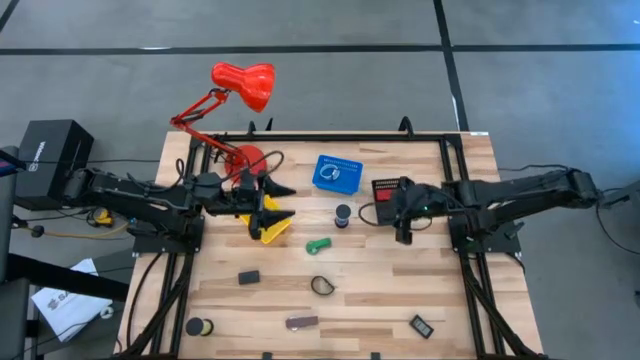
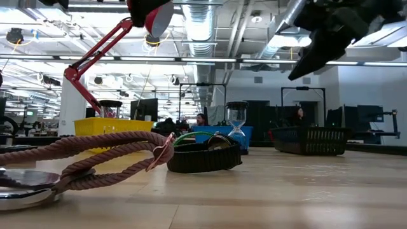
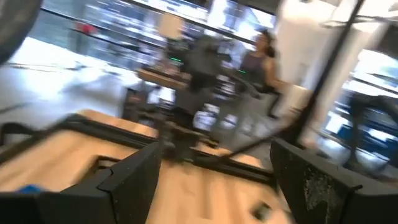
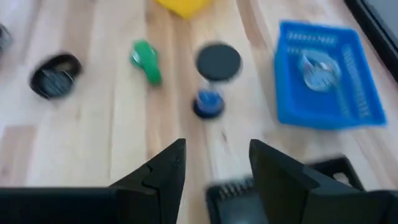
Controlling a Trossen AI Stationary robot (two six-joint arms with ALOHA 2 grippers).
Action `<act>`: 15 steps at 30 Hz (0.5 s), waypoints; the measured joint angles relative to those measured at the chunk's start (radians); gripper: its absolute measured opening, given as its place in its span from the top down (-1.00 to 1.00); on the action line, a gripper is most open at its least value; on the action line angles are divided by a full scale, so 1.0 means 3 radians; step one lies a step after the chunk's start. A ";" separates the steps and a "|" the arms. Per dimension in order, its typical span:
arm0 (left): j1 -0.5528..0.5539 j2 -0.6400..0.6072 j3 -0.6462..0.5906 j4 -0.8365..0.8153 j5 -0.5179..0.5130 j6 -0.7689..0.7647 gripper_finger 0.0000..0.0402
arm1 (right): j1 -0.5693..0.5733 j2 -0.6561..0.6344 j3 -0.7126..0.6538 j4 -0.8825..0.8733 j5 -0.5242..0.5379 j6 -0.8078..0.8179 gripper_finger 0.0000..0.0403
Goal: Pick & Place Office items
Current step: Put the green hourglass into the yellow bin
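My left gripper (image 1: 283, 203) is open and hovers over the yellow basket (image 1: 272, 232), holding nothing; its wrist view (image 3: 217, 186) looks out level into the room. My right gripper (image 1: 405, 232) (image 4: 217, 152) is open, raised just near-side of the black basket (image 1: 388, 190), which holds a red block (image 1: 386, 185). A clear ring (image 4: 318, 67) lies in the blue basket (image 1: 337, 172). On the table lie a small hourglass-like piece (image 4: 211, 81), a green piece (image 1: 318, 244), a black loop (image 1: 322, 286), two black blocks (image 1: 249, 277) (image 1: 421, 325), a black roll (image 1: 198, 326) and a brownish bar (image 1: 301, 322).
A red desk lamp (image 1: 240, 90) stands at the far left of the table, its base (image 1: 248, 160) beside my left arm. In the low view a brown rope (image 2: 95, 156) lies close to the camera. People show in the room beyond. Bare wood lies between the scattered items.
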 joint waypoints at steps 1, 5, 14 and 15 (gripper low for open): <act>-0.0011 0.0000 0.0000 0.0003 0.0124 0.0000 -0.48 | 0.0031 -0.0007 -0.0088 0.0200 0.0001 -0.0016 0.17; -0.0055 0.0000 0.0000 0.0004 0.0496 0.0006 -0.48 | 0.0104 0.0009 -0.0365 0.0889 0.0004 -0.0177 0.17; -0.0095 0.0000 0.0000 0.0016 0.0587 0.0010 -0.48 | 0.0003 0.0191 -0.0538 0.1481 0.0004 -0.0374 0.17; -0.0095 0.0000 0.0000 0.0023 0.0586 0.0022 -0.48 | -0.0015 0.0218 -0.0538 0.1512 0.0004 -0.0372 0.17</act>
